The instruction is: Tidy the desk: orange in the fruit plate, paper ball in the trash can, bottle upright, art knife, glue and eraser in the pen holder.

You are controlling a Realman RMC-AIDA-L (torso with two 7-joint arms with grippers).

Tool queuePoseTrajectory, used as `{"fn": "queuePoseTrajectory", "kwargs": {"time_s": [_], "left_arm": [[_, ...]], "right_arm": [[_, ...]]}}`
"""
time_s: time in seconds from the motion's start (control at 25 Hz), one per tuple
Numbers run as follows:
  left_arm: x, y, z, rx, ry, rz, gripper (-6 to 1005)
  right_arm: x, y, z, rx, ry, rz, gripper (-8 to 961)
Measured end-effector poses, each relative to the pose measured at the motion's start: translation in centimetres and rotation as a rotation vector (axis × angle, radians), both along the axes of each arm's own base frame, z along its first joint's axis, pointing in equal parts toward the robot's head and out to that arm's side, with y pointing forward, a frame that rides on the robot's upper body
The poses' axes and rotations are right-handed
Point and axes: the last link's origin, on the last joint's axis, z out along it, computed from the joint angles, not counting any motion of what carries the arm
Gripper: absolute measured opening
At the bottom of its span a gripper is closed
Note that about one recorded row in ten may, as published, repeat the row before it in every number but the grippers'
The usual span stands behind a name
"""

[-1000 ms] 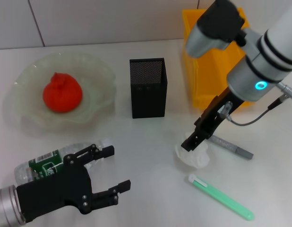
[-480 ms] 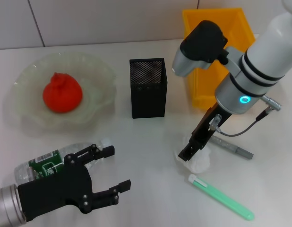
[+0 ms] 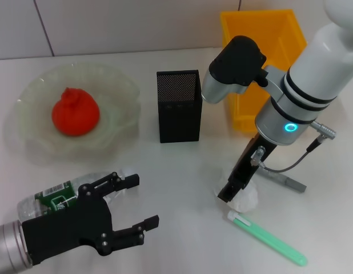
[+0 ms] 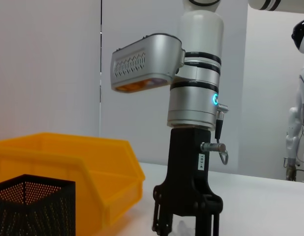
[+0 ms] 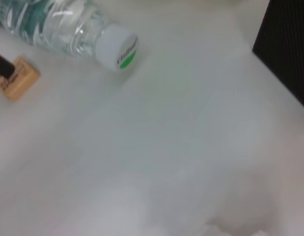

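The orange [image 3: 75, 112] rests in the pale-green fruit plate [image 3: 122, 85] at the far left. Lying on its side at the near left is the bottle [image 3: 51, 197] [image 5: 68, 29], with my left gripper [image 3: 141, 202] open just above it. The tan eraser [image 5: 16, 78] lies by the bottle; the head view hides it. My right gripper [image 3: 231, 193] [image 4: 184, 223] points down, its fingers open on either side of the paper ball [image 3: 246, 200]. A green art knife [image 3: 268, 238] and a grey glue stick [image 3: 286, 182] lie beside the ball. The black mesh pen holder [image 3: 179, 105] stands mid-desk.
The yellow trash can [image 3: 262, 40] [image 4: 68, 167] stands at the back right, behind my right arm. The pen holder [image 4: 34, 206] is close to its left side. A white wall borders the far edge of the desk.
My right gripper has dropped and shifted toward the near edge, coming down over the paper ball. The left arm and the other objects have stayed put.
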Motion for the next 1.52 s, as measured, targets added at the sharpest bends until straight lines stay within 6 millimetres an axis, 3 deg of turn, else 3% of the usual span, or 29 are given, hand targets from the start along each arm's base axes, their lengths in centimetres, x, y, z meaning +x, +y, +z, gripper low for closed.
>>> {"fn": "queuePoseTrajectory", "kwargs": {"time_s": [0.32,0.52,0.72,0.88,1.04,1.16,1.32,1.52], "left_arm": [[0.1,0.2,0.0,0.002,0.002,-0.005,827],[0.2,0.4,0.0,0.004,0.003,-0.006,827],[0.3,0.5,0.1,0.005,0.003,-0.011,827],[0.4,0.6,0.1,0.007,0.003,-0.014,827],[0.5,0.8,0.1,0.006,0.003,-0.019,827],[0.5,0.8,0.1,0.005,0.004,-0.021,827],[0.6,0.8,0.1,0.003,0.004,-0.024,826],[0.7,1.0,0.0,0.003,0.004,-0.030,826]], "right_arm": [[0.1,0.0,0.1,-0.013,-0.008,-0.018,531],[-0.7,0.4,1.9,0.016,0.043,-0.032,429],[-1.9,1.6,5.5,0.096,0.122,-0.027,355],[-2.9,3.0,10.0,0.222,0.173,0.001,308],[-2.7,4.4,14.7,0.381,0.206,0.017,275],[-2.2,5.3,16.8,0.483,0.230,0.045,270],[-1.2,6.5,17.5,0.589,0.240,0.077,272],[-0.2,7.9,16.3,0.662,0.222,0.106,273]]}}
